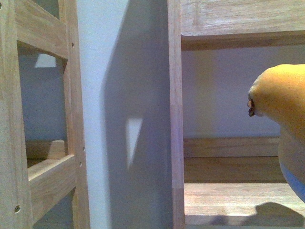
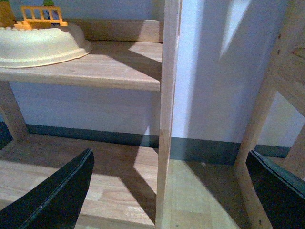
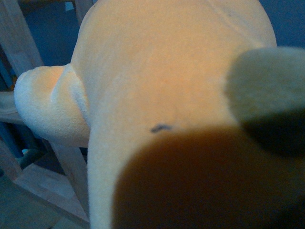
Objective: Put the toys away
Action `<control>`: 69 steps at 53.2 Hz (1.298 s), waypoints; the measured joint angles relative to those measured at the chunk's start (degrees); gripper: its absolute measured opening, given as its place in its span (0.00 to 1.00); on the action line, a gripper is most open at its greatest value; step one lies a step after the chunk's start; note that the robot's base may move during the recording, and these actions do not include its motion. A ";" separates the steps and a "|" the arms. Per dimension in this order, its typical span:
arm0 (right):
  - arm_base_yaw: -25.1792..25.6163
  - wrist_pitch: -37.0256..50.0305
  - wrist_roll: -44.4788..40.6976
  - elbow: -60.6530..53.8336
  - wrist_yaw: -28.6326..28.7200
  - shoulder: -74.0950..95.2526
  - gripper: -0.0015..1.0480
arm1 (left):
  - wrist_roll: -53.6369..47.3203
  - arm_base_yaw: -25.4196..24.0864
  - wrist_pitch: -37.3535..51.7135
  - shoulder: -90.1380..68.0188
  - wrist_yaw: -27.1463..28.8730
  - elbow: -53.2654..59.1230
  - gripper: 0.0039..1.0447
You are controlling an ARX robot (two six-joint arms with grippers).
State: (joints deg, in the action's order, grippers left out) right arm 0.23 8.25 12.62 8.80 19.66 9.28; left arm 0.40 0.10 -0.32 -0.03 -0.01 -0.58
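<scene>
— Where is the plush toy (image 1: 281,98)?

— At the right edge of the front view, up in the air inside the wooden shelf unit (image 1: 175,119). Its shadow (image 1: 271,212) falls on the board (image 1: 224,198) below it.

— Is the right gripper clenched on it?

— Yes. In the right wrist view the orange-yellow plush fills almost the whole frame, very close, with a pale rounded part (image 3: 47,107) sticking out. There is only a dark blur along the near edge, and no fingers show clearly.

— And the left gripper (image 2: 169,157)?

— Released, holding nothing. Its black fingers (image 2: 57,195) stand wide apart, with a shelf post (image 2: 167,95) and the pale wall (image 2: 214,71) beyond the gap.

— Anything else near it?

— A cream dome-shaped toy sits on a shelf board, and a yellow toy fence (image 2: 43,14) stands on its top.
</scene>
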 joint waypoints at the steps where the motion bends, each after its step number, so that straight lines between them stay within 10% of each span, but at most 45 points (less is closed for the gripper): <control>1: 0.00 0.00 0.00 0.00 0.00 0.02 0.20 | 0.00 0.00 0.00 0.00 0.00 0.00 0.95; 15: -6.51 -6.84 -8.52 9.62 -16.85 6.99 0.20 | 0.00 0.00 0.00 0.00 0.02 0.02 0.95; 32: -18.16 -4.28 -20.52 40.35 -21.68 23.82 0.20 | 0.00 0.00 0.00 0.00 0.00 0.00 0.95; 48: -7.58 -9.55 -17.81 72.28 -16.70 42.60 0.20 | 0.00 0.00 0.00 0.00 0.00 0.00 0.95; 69: -11.19 -17.44 -10.82 95.82 -19.76 70.44 0.20 | 0.00 0.00 0.00 0.00 0.00 0.02 0.95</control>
State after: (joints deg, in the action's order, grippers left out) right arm -10.96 -9.19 1.80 104.62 -0.10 79.72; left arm 0.40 0.10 -0.32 -0.03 -0.01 -0.56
